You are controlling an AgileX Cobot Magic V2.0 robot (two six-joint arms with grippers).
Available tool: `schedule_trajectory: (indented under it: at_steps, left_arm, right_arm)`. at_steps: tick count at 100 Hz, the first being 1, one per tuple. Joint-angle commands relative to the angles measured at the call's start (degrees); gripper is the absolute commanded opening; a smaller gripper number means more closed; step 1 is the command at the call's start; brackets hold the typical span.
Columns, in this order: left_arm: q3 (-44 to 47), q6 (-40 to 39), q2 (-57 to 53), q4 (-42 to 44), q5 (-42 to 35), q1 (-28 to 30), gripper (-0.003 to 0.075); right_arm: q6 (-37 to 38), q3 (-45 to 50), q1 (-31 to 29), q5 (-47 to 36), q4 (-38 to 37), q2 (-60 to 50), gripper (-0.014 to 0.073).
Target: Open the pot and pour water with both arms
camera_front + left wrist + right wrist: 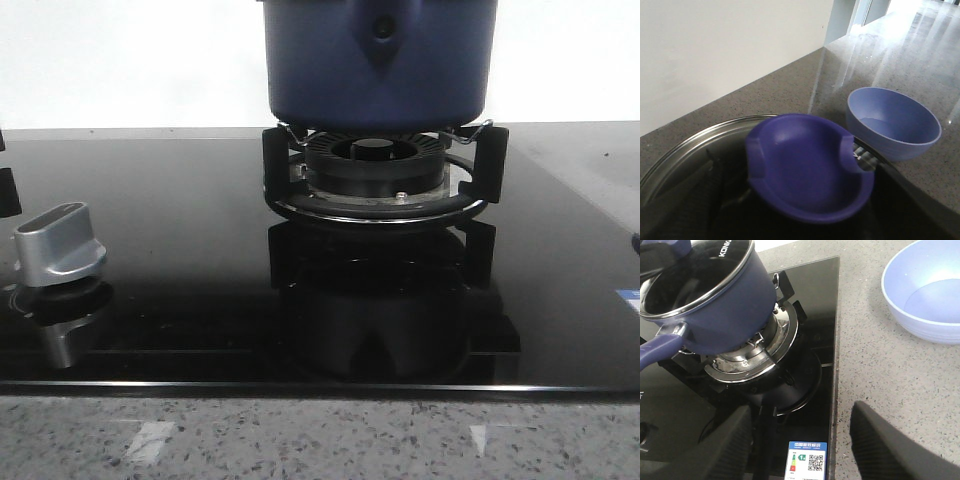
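Observation:
The dark-blue pot [380, 60] stands on the burner, and the front view cuts off its top. In the right wrist view the pot [725, 305] carries a steel-rimmed glass lid [695, 270], and its blue handle [660, 347] sticks out sideways. My left gripper [810, 200] is right over the lid [690, 145]. Its dark fingers [685, 200] stand either side of the blue lid knob [810, 170], which hides the tips. My right gripper [802, 440] hangs open and empty over the stove's edge, apart from the pot. Neither gripper shows in the front view.
A light-blue bowl [925, 290] sits on the speckled counter beside the stove; the left wrist view shows the bowl [895, 122] too. A black ribbed burner ring [375, 160] lies under the pot. A silver control knob [60, 240] rises from the glass hob [180, 320]. A sticker [807, 457] marks the hob's corner.

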Motion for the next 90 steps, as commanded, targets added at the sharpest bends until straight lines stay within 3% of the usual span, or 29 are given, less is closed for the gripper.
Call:
schedule_trajectory:
  at_steps: [1, 38, 71, 90]
  left_arm:
    - [-2.9, 0.0, -1.7, -3.3, 0.2, -0.5, 0.0559]
    - [-3.9, 0.4, -1.5, -3.0, 0.1, -0.5, 0.0531]
    - [-3.9, 0.4, -1.5, -3.0, 0.1, -0.5, 0.0215]
    - [-4.2, 0.4, -1.5, -3.0, 0.7, -0.5, 0.0114]
  right_arm:
    - [-0.4, -1.9, 0.0, -2.9, 1.1, 0.9, 0.0393]
    - [-0.4, -1.9, 0.0, -2.9, 1.1, 0.9, 0.0393]
    - [-0.4, -1.9, 0.0, -2.9, 1.1, 0.9, 0.0393]
    - [-0.4, -1.9, 0.0, -2.9, 1.1, 0.9, 0.0393]
